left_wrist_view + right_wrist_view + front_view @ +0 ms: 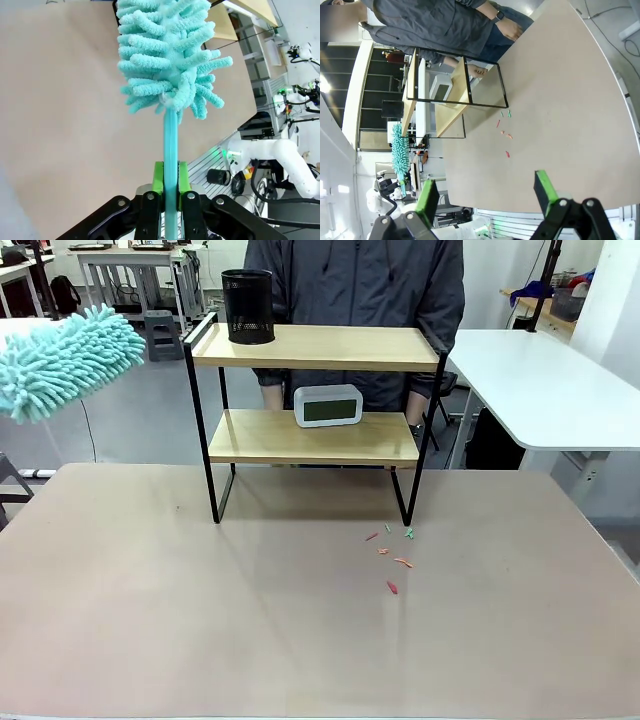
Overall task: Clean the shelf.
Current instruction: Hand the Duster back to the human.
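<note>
- Shelf stands upright at the far middle of the table, all legs on the tabletop.
- Top board: black mesh cup at the robot's-left end, upright.
- Lower board: white digital clock near the middle, display facing the robot.
- Small coloured scraps lie scattered on the table just in front of the shelf's right front leg.
- Left gripper: jaws closed on the thin teal handle of a fluffy teal duster, green pads pressed to either side of the handle.
- Duster head is held in the air at the left edge of the front view, about level with the top board, well apart from the shelf and not touching it.
- Right gripper: jaws wide apart, nothing between the pads; it hangs above the near table edge, looking across at the shelf and scraps.
- Person in a dark jacket stands right behind the shelf, one hand low near the table's far edge.
</note>
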You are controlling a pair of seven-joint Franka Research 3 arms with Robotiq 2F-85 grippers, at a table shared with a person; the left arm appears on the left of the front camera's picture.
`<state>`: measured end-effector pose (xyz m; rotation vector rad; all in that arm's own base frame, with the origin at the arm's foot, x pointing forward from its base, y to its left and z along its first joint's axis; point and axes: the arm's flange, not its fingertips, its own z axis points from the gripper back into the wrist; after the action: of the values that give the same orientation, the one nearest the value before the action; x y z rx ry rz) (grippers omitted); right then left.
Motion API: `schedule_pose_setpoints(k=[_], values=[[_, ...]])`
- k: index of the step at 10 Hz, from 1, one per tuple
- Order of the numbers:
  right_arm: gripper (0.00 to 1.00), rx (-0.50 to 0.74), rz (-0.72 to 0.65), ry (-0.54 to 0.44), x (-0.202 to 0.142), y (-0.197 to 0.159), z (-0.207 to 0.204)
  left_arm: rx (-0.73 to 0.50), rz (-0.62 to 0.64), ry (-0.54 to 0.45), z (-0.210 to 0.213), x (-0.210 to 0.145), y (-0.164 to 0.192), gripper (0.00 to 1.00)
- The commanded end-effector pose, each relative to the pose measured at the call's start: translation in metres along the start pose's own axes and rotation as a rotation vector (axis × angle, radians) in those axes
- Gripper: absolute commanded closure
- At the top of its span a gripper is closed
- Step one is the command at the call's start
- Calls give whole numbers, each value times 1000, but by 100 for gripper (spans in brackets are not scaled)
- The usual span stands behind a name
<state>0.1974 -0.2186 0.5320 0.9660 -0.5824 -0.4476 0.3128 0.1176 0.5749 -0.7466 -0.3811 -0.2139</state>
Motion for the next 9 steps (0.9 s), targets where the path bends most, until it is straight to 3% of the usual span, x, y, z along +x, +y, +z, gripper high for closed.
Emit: schedule_pose_setpoints(k=[1, 3, 4, 5, 7, 9], values=[[0, 16, 132, -57, 9, 40, 10, -49, -99, -101, 28, 0, -26, 88], [0, 138, 354, -35, 12, 140, -6, -142, -318, -374, 81, -16, -94, 88], [0, 152, 431, 20, 1, 172, -26, -194, -423, -383, 85, -31, -120, 88], [0, 177, 480, 99, -15, 193, -49, -251, -534, -260, 73, -39, -140, 88], [0, 283, 524, 282, -60, 214, -86, -359, -658, 144, 21, -28, -168, 88], [0, 295, 543, 419, -100, 194, -96, -388, -675, 512, -49, -3, -186, 88]])
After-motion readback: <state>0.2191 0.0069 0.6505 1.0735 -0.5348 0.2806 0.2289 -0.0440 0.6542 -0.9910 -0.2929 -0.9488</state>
